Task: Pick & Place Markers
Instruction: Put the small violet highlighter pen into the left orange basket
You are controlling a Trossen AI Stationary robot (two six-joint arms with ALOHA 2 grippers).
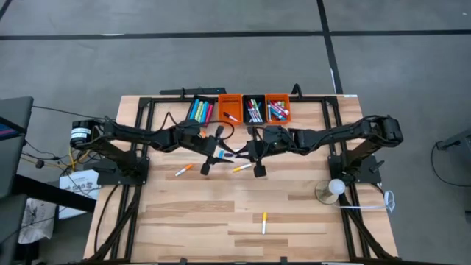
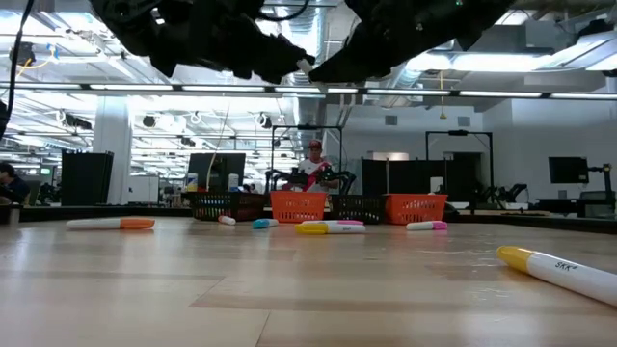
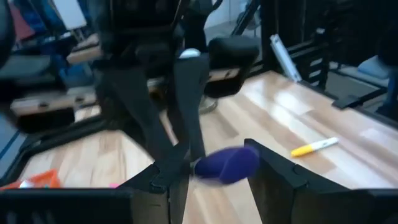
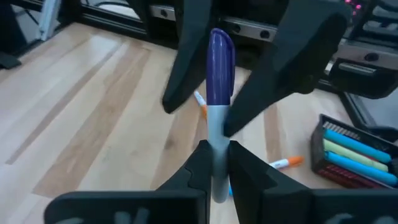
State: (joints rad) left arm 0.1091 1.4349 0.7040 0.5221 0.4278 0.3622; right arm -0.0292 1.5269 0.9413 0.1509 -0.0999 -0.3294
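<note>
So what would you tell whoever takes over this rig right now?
Right end effector: shut on the white barrel of the purple-capped marker, held above mid-table.
Left end effector: open, fingers either side of that marker's cap, not gripping it.
Done: many markers already sit in the four bins at the far edge.
Left: this looks like a handover, so probably close the left, release the right, then bin the marker. Loose ones remain on the table: an orange-tipped marker, a yellow marker near the arms, and a second yellow marker toward the near edge.
</note>
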